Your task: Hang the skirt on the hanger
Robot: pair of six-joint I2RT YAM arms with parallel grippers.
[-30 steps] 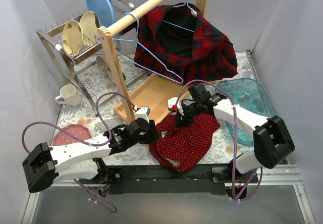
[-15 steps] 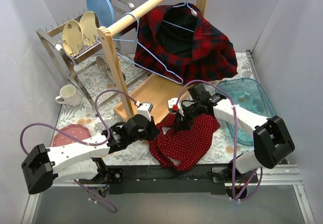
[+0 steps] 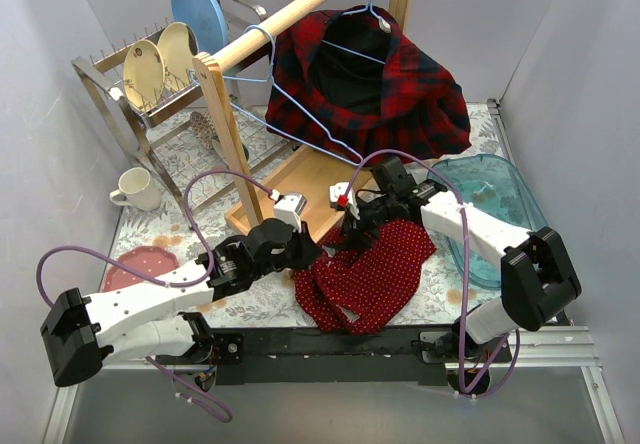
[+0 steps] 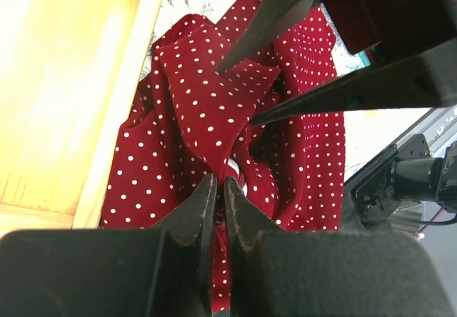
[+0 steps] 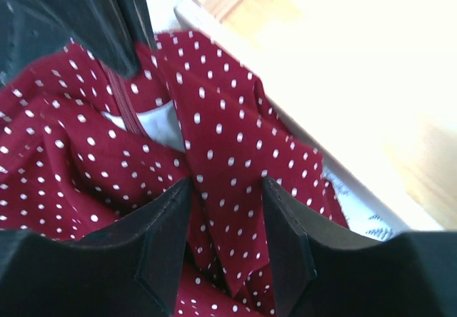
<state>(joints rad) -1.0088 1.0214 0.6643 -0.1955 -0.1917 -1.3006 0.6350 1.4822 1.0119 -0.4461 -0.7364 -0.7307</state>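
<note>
Left gripper pinches the red white-dotted cloth skirt, jaws almost shut. Right gripper, half open, is closing on a fold above the flowered tabletop.

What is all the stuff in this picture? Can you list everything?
polka-dot skirt: one, red with white dots, crumpled at the table's near edge
plaid garment: one, red and black, hung at the back
empty hanger: one, light blue, on the rack's rod
wooden rack: one, tan, middle
dish rack: one, metal, back left
plates: three, two cream and one blue, in the dish rack
mug: one, white, left
small plate: one, red, near left
tub: one, clear blue, right
table: one, flowery
left gripper: black, fingers shut on the skirt
right gripper: black, skirt fold between its fingers
</note>
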